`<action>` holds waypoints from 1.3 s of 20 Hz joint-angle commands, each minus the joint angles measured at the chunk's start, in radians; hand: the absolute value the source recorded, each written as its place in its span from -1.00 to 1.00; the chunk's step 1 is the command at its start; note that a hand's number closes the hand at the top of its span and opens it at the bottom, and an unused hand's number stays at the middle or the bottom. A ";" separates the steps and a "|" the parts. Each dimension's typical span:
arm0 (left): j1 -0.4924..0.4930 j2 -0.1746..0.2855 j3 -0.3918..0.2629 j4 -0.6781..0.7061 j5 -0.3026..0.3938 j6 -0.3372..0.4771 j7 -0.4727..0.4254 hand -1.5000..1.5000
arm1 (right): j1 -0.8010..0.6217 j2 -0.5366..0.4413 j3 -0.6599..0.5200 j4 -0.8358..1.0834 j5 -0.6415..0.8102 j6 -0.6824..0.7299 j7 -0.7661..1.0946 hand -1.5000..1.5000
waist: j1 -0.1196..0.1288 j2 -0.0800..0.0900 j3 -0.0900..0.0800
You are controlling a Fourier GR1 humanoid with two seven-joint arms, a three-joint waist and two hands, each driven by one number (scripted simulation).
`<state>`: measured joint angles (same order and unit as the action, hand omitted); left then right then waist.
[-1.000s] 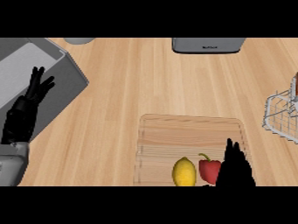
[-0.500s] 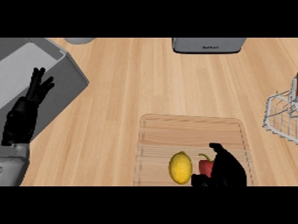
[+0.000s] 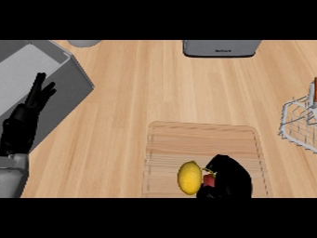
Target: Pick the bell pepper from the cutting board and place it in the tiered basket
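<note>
I am holding my right hand [image 3: 228, 180] curled over the bell pepper [image 3: 208, 179] at the near right corner of the cutting board [image 3: 202, 139]. My fingers are wrapping round it so closely that only a red sliver is showing at the hand's left side, just beside the lemon [image 3: 189, 177], which is lying on the board's near edge and looks to be touching the pepper. So I am judging the grasp as made or nearly made, but I am not able to tell whether the pepper is resting on the board or already raised off it, since my hand is hiding its underside. The carrying part is all ahead of me: the tiered basket [image 3: 312, 128] is standing off the board's far right side, well apart from my hand, and nothing red is showing in its wire frame. What I am facing next is a lift clear of the lemon, a swing rightward over the board's edge and a release into a tier. My left hand [image 3: 25, 123] is resting open, fingers straight and pointing up, far to the left of the board over the grey surface [image 3: 51, 69], and is taking no part.
</note>
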<state>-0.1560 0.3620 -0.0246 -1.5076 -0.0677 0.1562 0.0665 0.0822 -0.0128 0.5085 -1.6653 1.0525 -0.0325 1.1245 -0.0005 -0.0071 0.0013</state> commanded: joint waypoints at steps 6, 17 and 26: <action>0.066 -0.012 0.013 -0.032 -0.012 -0.024 0.020 0.00 | -0.293 0.012 0.015 0.158 -0.123 -0.057 0.088 1.00 | 0.018 0.008 -0.001; -0.024 -0.013 0.035 0.036 -0.034 -0.011 0.032 0.00 | -0.591 0.012 -0.052 0.102 0.052 -0.257 0.098 1.00 | 0.000 0.000 -0.002; 0.056 -0.022 0.036 0.000 -0.024 -0.033 0.007 0.00 | -0.673 -0.050 -0.184 -0.175 0.298 0.003 0.121 1.00 | -0.010 -0.002 -0.002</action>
<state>-0.1521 0.3404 0.0067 -1.4970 -0.0974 0.1304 0.0563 -0.5615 -0.0256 0.3721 -1.7359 1.2671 -0.1415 1.1234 -0.0112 -0.0122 0.0041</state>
